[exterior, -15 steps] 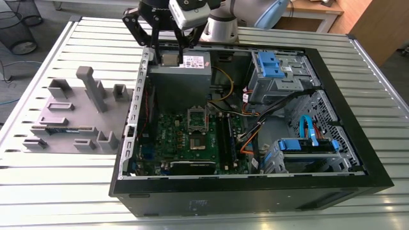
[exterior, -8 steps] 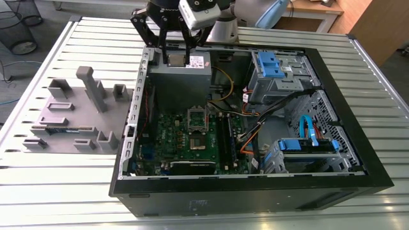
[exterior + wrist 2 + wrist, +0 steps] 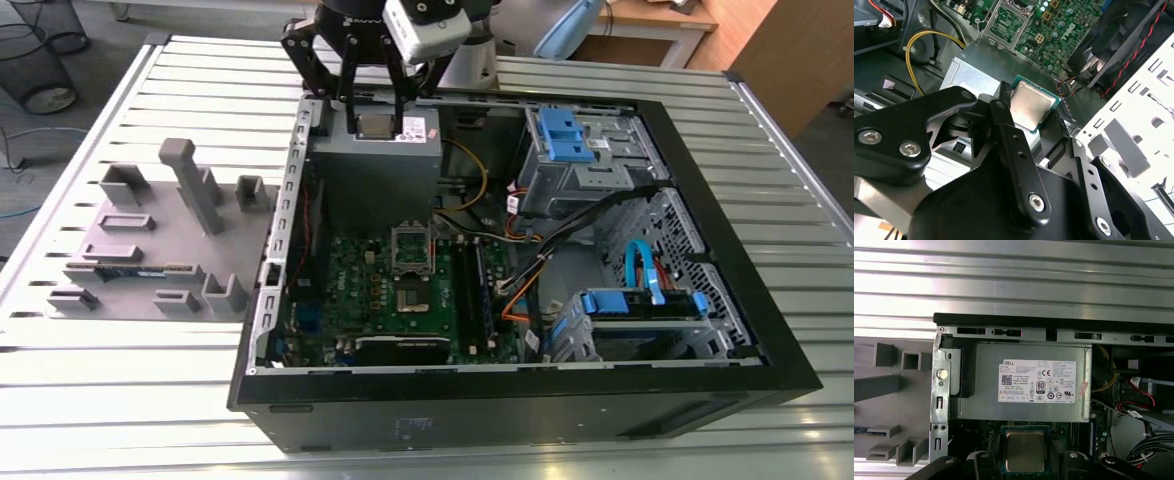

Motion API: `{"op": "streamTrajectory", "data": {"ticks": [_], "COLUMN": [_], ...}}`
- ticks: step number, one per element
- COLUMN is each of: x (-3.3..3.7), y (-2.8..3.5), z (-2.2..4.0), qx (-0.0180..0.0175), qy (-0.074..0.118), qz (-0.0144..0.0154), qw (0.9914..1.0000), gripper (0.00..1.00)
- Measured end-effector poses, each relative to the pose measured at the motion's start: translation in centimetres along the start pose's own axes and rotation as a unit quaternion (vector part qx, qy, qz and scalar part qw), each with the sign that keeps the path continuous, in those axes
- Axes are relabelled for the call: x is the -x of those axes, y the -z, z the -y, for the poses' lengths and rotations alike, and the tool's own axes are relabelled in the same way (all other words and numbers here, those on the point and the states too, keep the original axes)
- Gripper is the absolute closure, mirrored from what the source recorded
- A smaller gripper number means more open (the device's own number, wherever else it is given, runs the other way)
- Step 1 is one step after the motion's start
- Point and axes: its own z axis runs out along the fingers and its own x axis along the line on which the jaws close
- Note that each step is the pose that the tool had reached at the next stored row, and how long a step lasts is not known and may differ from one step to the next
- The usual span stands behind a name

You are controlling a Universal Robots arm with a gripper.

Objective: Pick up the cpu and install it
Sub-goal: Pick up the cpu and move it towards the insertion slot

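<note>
The cpu is a small square chip with a silver top and green rim. My gripper is shut on it, one black finger on each side. It hangs over the grey power supply at the far end of the open computer case. Both wrist views show the cpu flat between the fingers. The motherboard's socket sits further into the case, its metal frame raised, also visible in the second wrist view as the socket.
The black case wall rings the motherboard. Blue drive cages and loose cables fill the exterior view's right. A grey fixture with upright pegs stands on the slatted table at the exterior view's left, holding a memory stick.
</note>
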Motion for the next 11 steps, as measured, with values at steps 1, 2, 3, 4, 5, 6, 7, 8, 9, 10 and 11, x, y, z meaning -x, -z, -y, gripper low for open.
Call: {"op": "streamTrajectory", "data": {"ticks": [1, 2, 3, 4, 5, 6, 7, 8, 9, 10, 11], "x": [0.0, 0.0, 0.0, 0.0, 0.05, 0.05, 0.05, 0.05, 0.05, 0.05, 0.05], "y": [0.0, 0.0, 0.0, 0.0, -0.02, -0.01, -0.02, -0.04, -0.06, -0.1, -0.13], "z": [0.0, 0.0, 0.0, 0.0, 0.0, 0.0, 0.0, 0.0, 0.0, 0.0, 0.0], "qx": [0.0, 0.0, 0.0, 0.0, 0.0, 0.0, 0.0, 0.0, 0.0, 0.0, -0.0001], "qy": [0.0, 0.0, 0.0, 0.0, 0.0, 0.0, 0.0, 0.0, 0.0, 0.0, 0.0], "qz": [0.0, 0.0, 0.0, 0.0, 0.0006, 0.0012, 0.0012, 0.0014, 0.0017, 0.0024, 0.0032], "qw": [1.0, 1.0, 1.0, 1.0, 1.0, 1.0, 1.0, 1.0, 1.0, 1.0, 1.0], "gripper": [0.53, 0.53, 0.53, 0.53, 0.53, 0.53, 0.53, 0.53, 0.53, 0.53, 0.53]}}
